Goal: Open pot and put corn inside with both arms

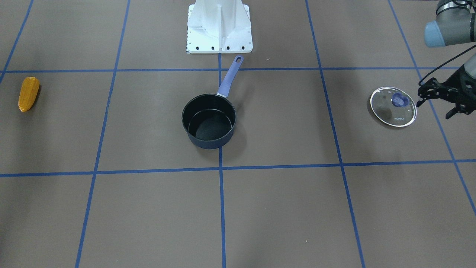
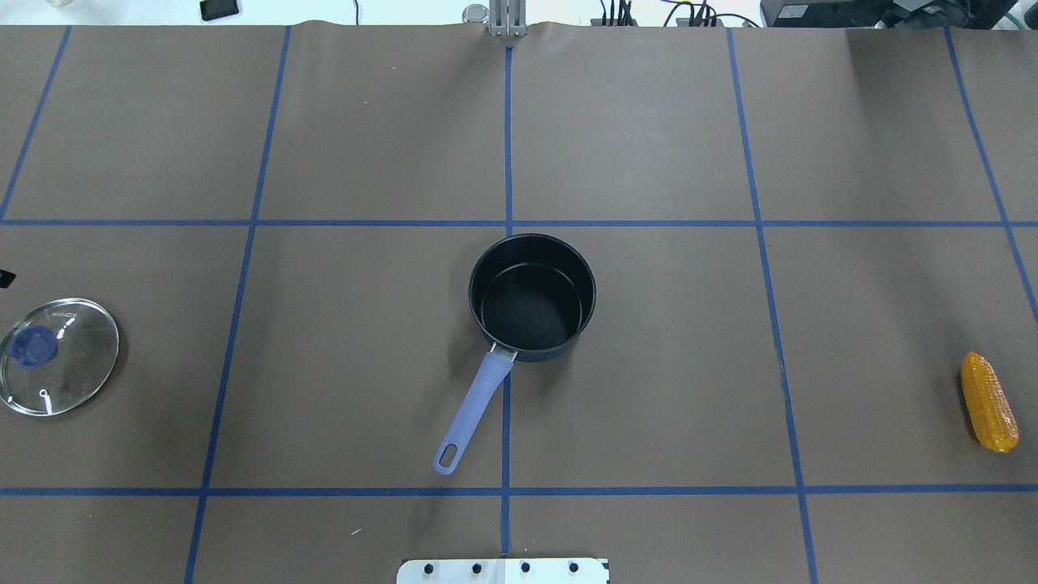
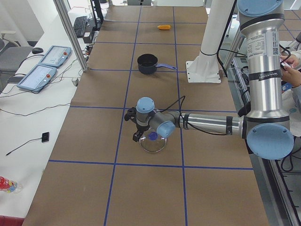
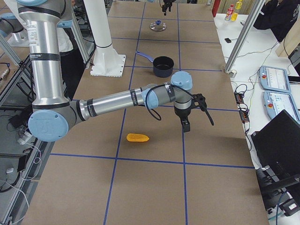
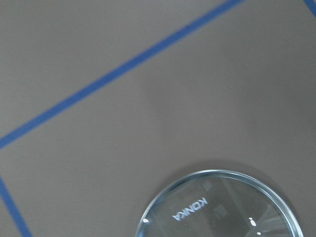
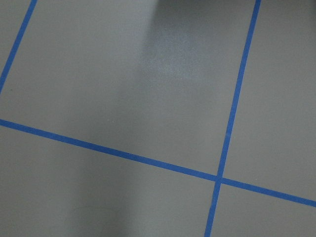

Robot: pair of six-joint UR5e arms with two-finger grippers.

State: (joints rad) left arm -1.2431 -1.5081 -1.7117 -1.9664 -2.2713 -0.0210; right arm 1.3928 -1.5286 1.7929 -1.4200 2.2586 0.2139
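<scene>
The navy pot [image 2: 531,296] stands open and empty at the table's centre, its lavender handle [image 2: 474,410] pointing toward the robot base. The glass lid [image 2: 58,355] with its purple knob lies flat on the table far to the robot's left. My left gripper [image 1: 435,106] is open and empty, just beside the lid [image 1: 393,106] and apart from it. The corn [image 2: 988,401] lies on the table far to the robot's right. My right gripper [image 4: 183,122] hovers near the corn [image 4: 138,138], open and empty.
The white mounting base [image 1: 219,26] stands behind the pot. Blue tape lines cross the brown table cover. Pendants and cables [image 3: 44,66] lie beyond the table's far edge.
</scene>
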